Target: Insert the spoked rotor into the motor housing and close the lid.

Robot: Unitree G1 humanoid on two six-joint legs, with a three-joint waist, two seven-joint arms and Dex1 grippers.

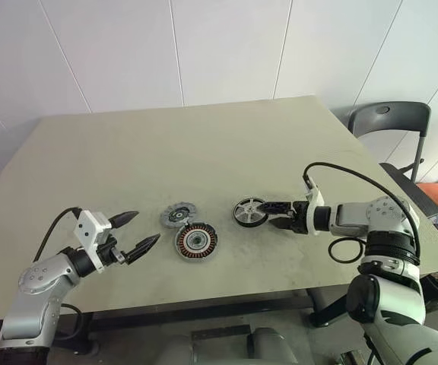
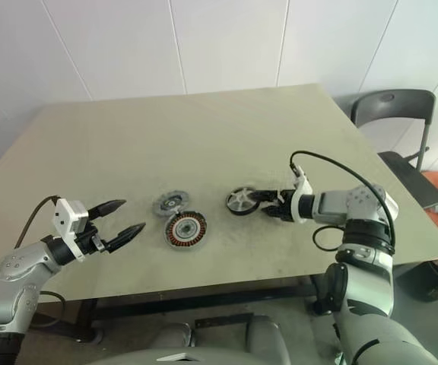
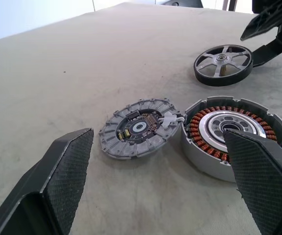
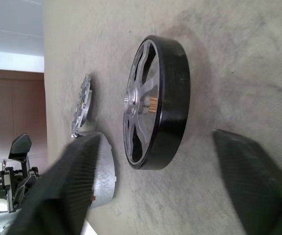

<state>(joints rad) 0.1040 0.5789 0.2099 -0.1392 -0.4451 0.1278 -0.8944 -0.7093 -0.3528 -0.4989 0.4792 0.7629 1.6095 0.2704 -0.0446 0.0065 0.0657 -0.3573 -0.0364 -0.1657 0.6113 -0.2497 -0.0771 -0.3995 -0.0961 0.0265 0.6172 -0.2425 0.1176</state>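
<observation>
right gripper spread around black wheel, left gripper waiting wide

wide grey table (image 1: 204, 144) under everything, mostly bare, with broad open room behind the parts and toward both side edges. dark chair (image 1: 390, 122) beyond the far right corner. three parts grouped toward the near edge, still well back from it. right gripper (image 1: 278, 214) reaching in from the right, fingers spread, one on each side of the black spoked wheel's (image 1: 249, 211) near rim; contact not clear. wheel lying flat, alone, apart from the other two parts. left gripper (image 1: 135, 232) hovering near the front left, fingers spread wide, holding nothing, aimed toward the round housing (image 1: 196, 242) with copper windings. notched grey lid (image 1: 178, 215) flat, just behind and left of the housing, the two touching or nearly so. no readable writing anywhere.
</observation>
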